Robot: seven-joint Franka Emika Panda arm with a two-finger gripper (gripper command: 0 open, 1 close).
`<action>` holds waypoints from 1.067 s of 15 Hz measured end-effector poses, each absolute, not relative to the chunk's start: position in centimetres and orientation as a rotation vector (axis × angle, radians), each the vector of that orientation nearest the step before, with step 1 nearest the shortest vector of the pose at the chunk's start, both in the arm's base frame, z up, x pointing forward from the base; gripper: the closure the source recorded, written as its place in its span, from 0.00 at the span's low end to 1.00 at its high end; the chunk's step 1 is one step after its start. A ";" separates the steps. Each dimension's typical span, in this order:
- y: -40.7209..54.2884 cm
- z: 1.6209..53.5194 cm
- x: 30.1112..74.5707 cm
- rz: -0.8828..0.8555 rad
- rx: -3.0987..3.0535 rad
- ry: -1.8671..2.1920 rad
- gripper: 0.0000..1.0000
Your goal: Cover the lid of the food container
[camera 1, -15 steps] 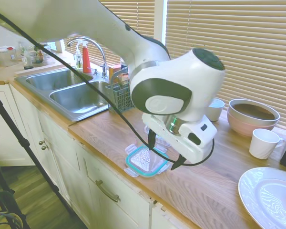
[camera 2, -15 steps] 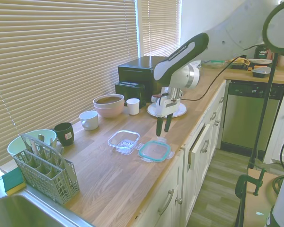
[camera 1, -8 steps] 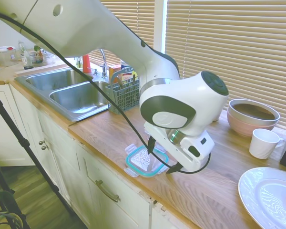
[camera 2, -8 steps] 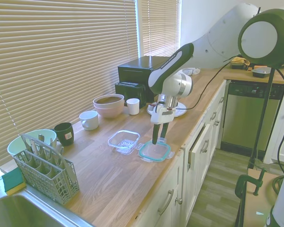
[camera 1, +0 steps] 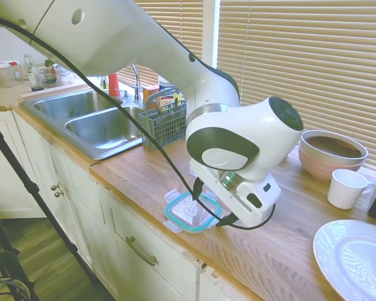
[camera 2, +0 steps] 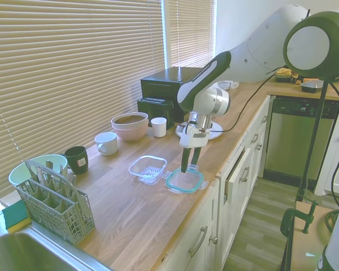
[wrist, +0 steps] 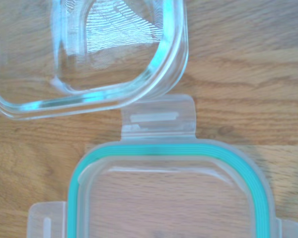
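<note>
Countertop (camera 2: 135, 220) of warm wood as the landmark, scanned from its sink end in the second exterior view. Grey plastic cutlery basket (camera 2: 53, 204) nearest the sink, mint-green bowl (camera 2: 40, 165) just behind it against the blinds. Further along the counter's back edge: dark mug (camera 2: 77, 159), white cup (camera 2: 106, 143), pink bowl with brown inside (camera 2: 130, 125), second small white cup (camera 2: 159, 127), black appliance (camera 2: 166, 90). Mid-counter: small clear square food container with rounded corners (camera 2: 148, 169), open and uncovered, standing flat on the wood. Just beside it, toward the counter's front edge: flat clear plastic lid with teal rim seal and snap tabs (camera 2: 185, 180), lying flat, one tab (wrist: 159, 116) almost reaching the container's wall (wrist: 154, 79) in the wrist view. Two-finger gripper of the white arm (camera 2: 188, 166) tilted, pointing down at the lid's far edge, dark fingers (camera 2: 185, 162) fully open, tips at or just above the rim, nothing gripped. White round plate (camera 2: 214, 133) behind the gripper, farther along the counter.
</note>
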State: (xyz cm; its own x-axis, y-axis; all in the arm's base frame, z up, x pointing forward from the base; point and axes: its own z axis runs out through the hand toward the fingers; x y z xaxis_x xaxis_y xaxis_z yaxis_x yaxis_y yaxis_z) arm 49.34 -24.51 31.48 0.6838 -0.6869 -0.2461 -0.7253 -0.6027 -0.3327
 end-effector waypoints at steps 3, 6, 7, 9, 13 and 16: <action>-24.7 31.2 49.2 0.134 -2.488 1.107 1.00; -24.9 31.0 49.1 0.144 -2.485 1.111 1.00; -24.9 30.9 49.1 0.148 -2.484 1.113 1.00; -25.1 30.7 49.0 0.152 -2.481 1.118 1.00; -25.4 30.4 48.8 0.159 -2.481 1.126 1.00; -25.4 30.4 48.7 0.164 -2.486 1.128 1.00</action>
State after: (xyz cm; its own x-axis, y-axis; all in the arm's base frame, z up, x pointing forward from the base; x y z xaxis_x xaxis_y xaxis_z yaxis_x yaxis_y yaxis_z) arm 48.74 -25.35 30.38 0.6668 -0.6954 -0.2679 -0.7429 -0.5921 -0.3123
